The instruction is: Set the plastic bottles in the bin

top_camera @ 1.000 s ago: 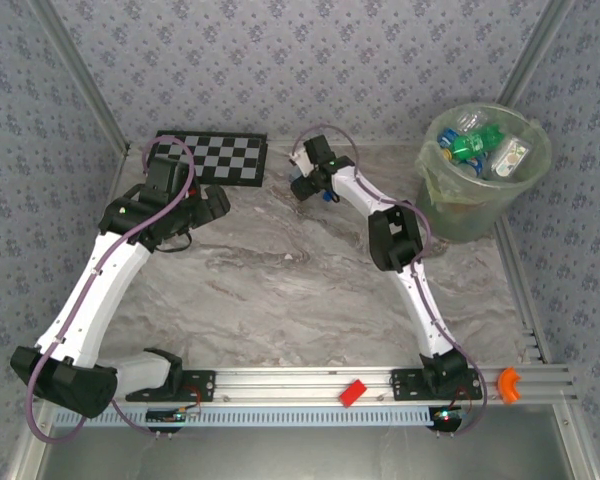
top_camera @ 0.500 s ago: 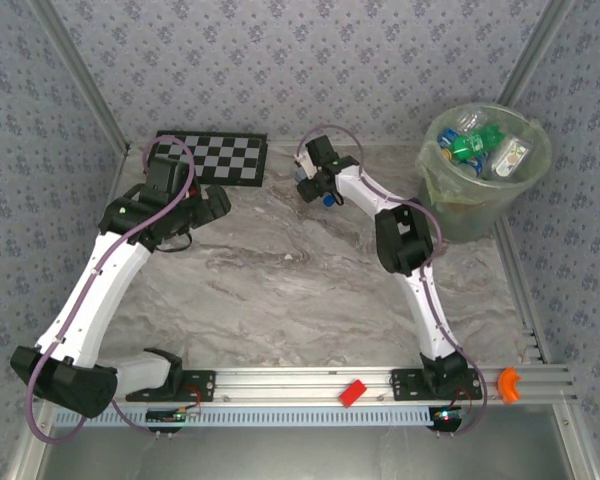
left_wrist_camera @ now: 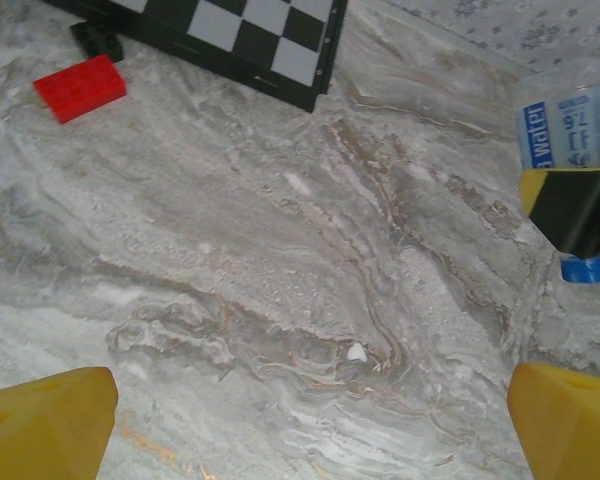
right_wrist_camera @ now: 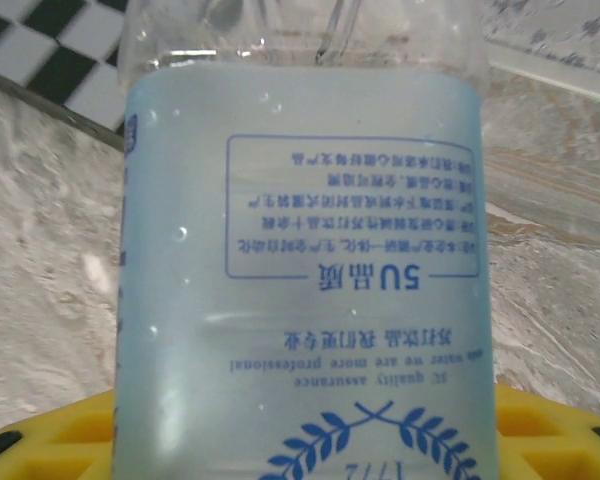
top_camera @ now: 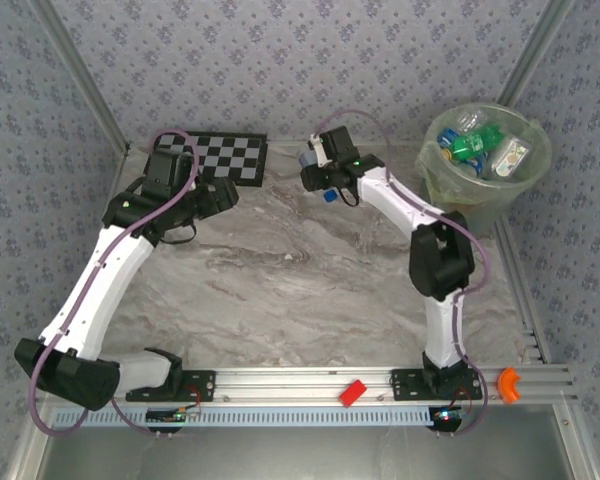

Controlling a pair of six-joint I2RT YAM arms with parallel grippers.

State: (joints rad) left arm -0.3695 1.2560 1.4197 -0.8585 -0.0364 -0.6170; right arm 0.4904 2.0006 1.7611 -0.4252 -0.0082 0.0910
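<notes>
The right claw [top_camera: 320,180] is gripping a blue-labelled water bottle [right_wrist_camera: 300,250] at the far middle of the table [top_camera: 280,290]; holding firmly until above the bin [top_camera: 432,190], far right, looks wisest. The left claw [left_wrist_camera: 305,420] is gaping open.

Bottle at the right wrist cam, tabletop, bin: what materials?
The bottle looks like clear glossy plastic, see-through above its pale-blue printed label. The tabletop is marble-look, grey-brown veins, matte; maybe laminate. The bin seems translucent pale-green plastic.

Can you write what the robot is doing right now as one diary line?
right jaws: shut on blue-label bottle | left jaws: open over table | bin: holds other bottles
</notes>
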